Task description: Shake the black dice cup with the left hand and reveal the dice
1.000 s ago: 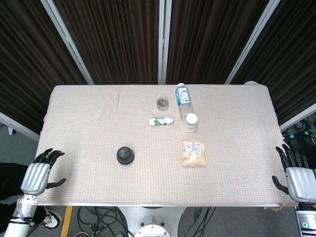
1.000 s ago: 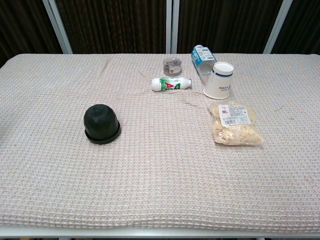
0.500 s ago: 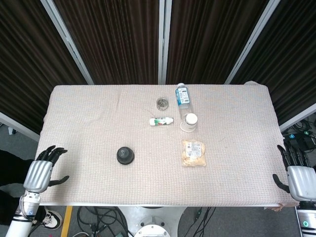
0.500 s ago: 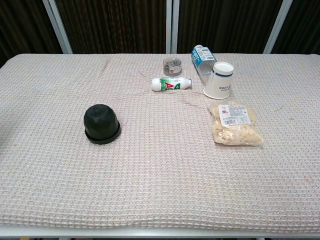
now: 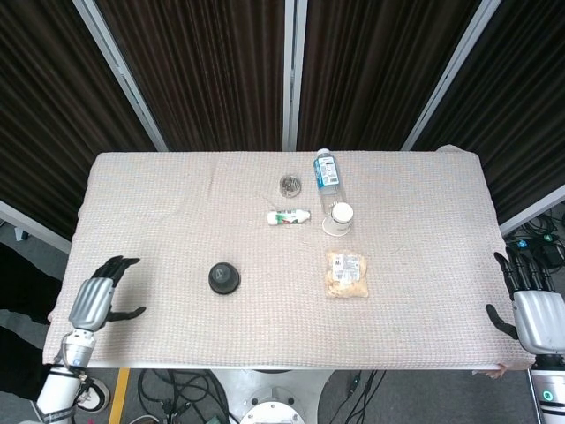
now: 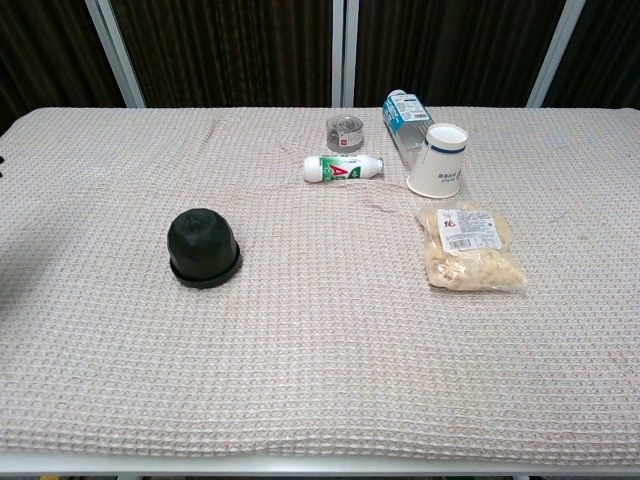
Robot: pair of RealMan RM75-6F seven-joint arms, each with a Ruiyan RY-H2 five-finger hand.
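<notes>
Dark curtains behind; beige waffle-cloth table (image 5: 177,194), black dice cup (image 5: 223,278) on it.

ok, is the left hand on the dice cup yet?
No. In the head view the left hand hangs open over the table's near-left corner, clearly apart from the black dice cup, which sits untouched on the cloth.

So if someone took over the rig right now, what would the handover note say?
Left hand: open, holding nothing, over the table's near left corner, short of the cup.
Right hand: open, holding nothing, at the table's right edge.
Dice cup: mouth down on the cloth, left of centre, untouched; dice hidden.
Bottles, paper cup and snack bag sit to the right, clear of the cup.
Done: nothing yet.
Left: reach with the left hand, grip the cup, shake, lift to show the dice.
</notes>
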